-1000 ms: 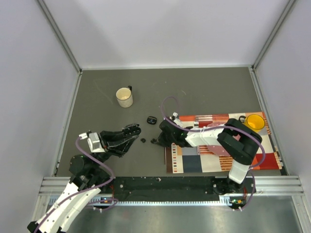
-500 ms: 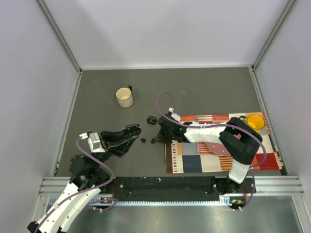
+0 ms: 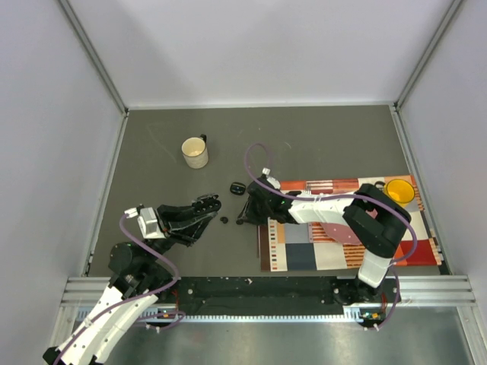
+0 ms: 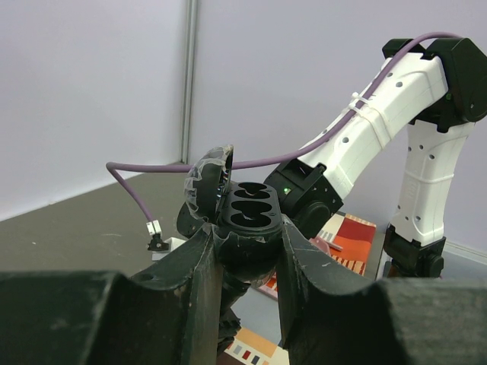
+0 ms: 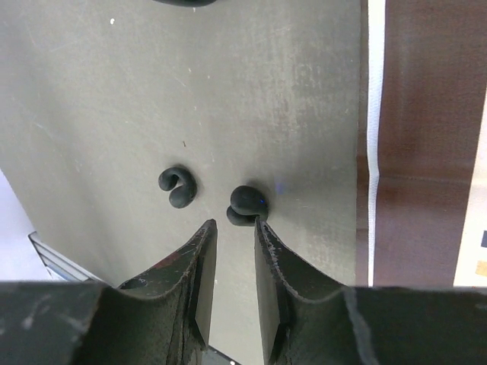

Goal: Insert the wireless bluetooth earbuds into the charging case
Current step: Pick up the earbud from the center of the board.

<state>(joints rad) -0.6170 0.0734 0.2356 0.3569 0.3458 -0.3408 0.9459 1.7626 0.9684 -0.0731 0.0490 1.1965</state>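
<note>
Reaching low leftward, right pincer (image 5: 233, 232) narrowly parted beside earbud (image 5: 245, 204); left pincer (image 4: 247, 233) clamping open charging case (image 4: 249, 209).

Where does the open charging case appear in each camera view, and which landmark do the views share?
Top external: left of centre, charging case in the left hand.
Left wrist: charging case at centre, between the fingers.
Right wrist: not clearly in it.
Shared landmark: patterned mat, in all three.

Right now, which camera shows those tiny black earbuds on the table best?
The right wrist view: two earbuds lie close below it, their curled shapes clear against the grey table. The top view shows them only as dark specks. The left wrist view shows none, only the open charging case.
</note>
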